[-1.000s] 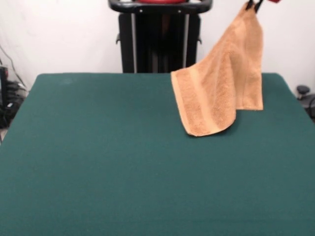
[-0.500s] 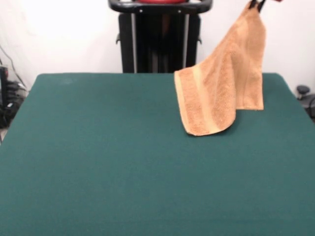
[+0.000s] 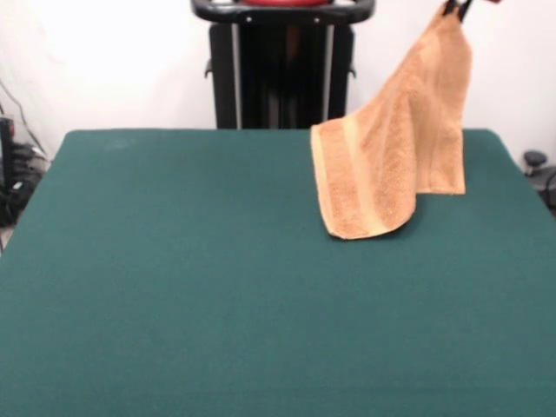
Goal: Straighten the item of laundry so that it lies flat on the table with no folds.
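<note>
The item of laundry [image 3: 391, 148], an orange-tan terry towel with a woven band along one edge, hangs by its top corner from my gripper [image 3: 456, 9] at the upper right edge of the front view. Only the black tips show there, pinched shut on that corner. The towel drapes down and to the left, folded over itself, and its lower end rests on the dark green table [image 3: 217, 287] near the far right.
A black pedestal [image 3: 282, 65] stands behind the table's far edge at the centre. Cables and dark equipment [image 3: 13, 174] lie beyond the table's left side, and a small dark object [image 3: 534, 161] sits off its right side.
The gripper has shifted slightly to the right with the towel, and the towel's left banded edge has drawn a little rightward across the table.
</note>
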Robot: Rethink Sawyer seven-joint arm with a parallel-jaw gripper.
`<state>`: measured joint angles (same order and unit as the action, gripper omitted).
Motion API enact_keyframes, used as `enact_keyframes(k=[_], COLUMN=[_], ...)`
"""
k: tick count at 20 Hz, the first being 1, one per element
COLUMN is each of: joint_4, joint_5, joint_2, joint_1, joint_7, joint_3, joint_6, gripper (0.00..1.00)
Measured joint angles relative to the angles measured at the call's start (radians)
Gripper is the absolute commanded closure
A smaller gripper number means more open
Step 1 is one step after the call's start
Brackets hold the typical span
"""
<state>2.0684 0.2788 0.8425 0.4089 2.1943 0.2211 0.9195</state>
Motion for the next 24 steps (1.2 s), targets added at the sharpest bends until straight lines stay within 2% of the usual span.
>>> enact_keyframes(k=[6,13,24], joint_4=[-0.007,-0.049,-0.154], joint_5=[0.0,0.006,0.02], joint_2=[0.0,-0.004,-0.019], joint_1=[0.01,0.065,0.138], joint_7=[0.011,0.081,0.26], joint_3=[0.0,0.0,0.0], joint_6=[0.0,0.013,0.073], gripper=[1.0,1.0,1.0])
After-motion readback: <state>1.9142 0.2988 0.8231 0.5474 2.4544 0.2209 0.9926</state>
